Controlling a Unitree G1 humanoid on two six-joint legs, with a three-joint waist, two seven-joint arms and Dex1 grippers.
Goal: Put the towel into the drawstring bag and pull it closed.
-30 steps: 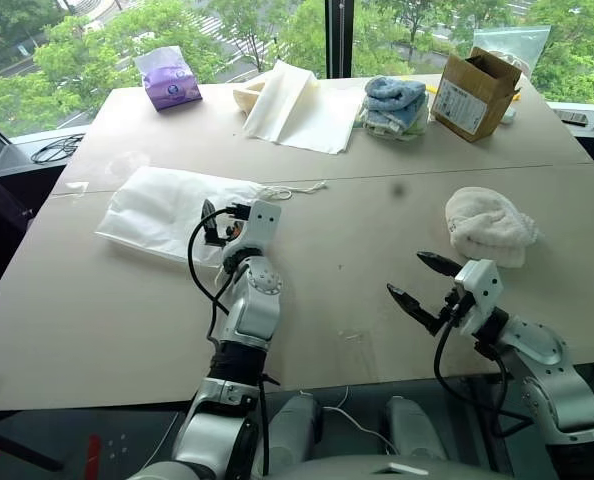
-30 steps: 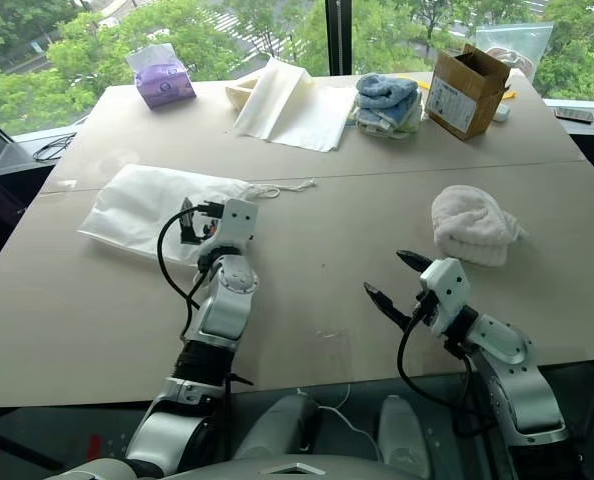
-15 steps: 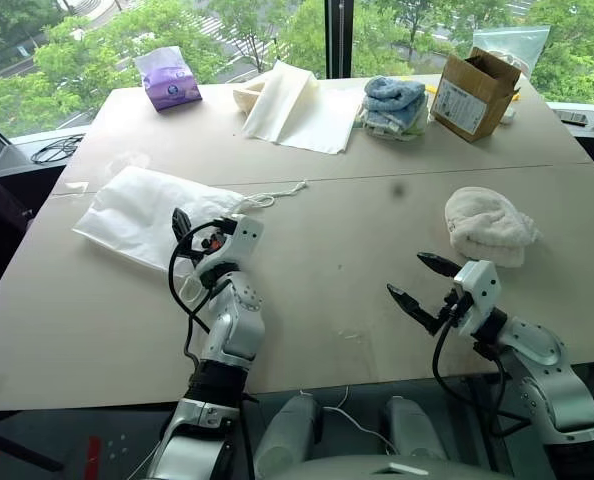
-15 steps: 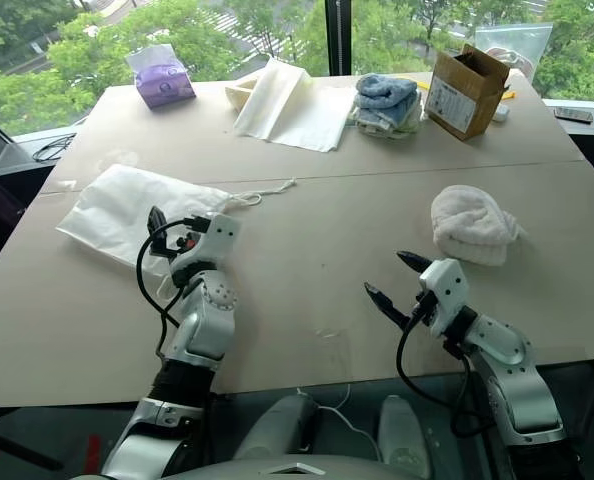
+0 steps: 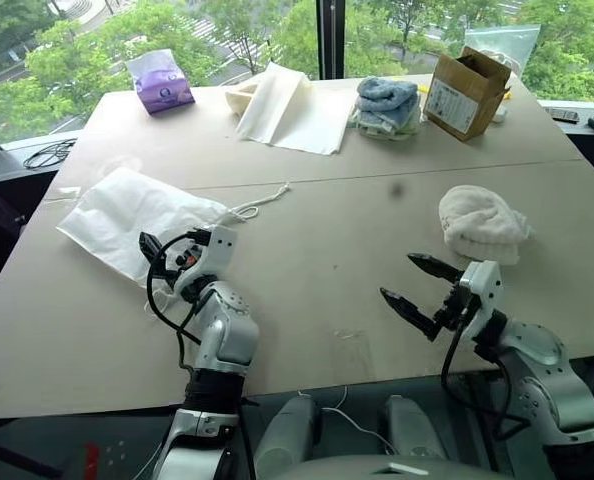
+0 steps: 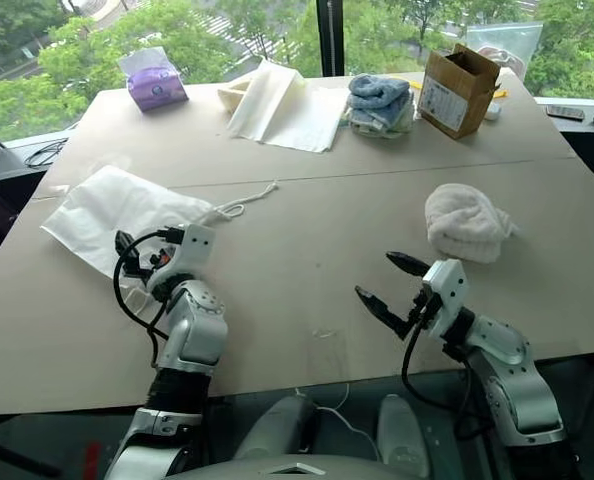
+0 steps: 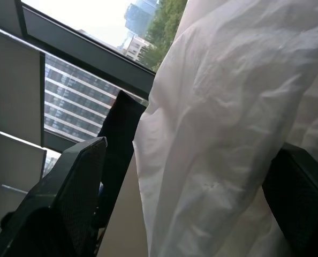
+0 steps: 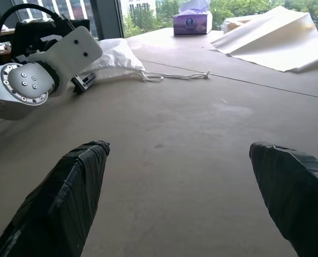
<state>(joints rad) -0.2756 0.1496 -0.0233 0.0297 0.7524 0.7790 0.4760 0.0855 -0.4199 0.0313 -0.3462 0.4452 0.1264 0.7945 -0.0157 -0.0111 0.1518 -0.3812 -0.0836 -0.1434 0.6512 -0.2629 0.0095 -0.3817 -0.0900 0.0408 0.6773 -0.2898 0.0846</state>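
Both claws agape, left claw [image 5: 149,247] at drawstring bag [image 5: 127,215]

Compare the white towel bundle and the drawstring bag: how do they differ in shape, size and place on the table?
The towel is a rounded, lumpy, fluffy bundle; the drawstring bag lies flat, thin and crinkled. The bag covers more of the table than the towel. The towel sits beyond the right gripper, apart from it; the bag lies at the left gripper, with its cord trailing toward the middle. Both are white cloth, and the towel is not yet inside the bag.

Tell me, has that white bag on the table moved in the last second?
Yes. The drawstring bag has slid toward the table's left edge, away from the purple tissue pack and the towel, with the left gripper at it.
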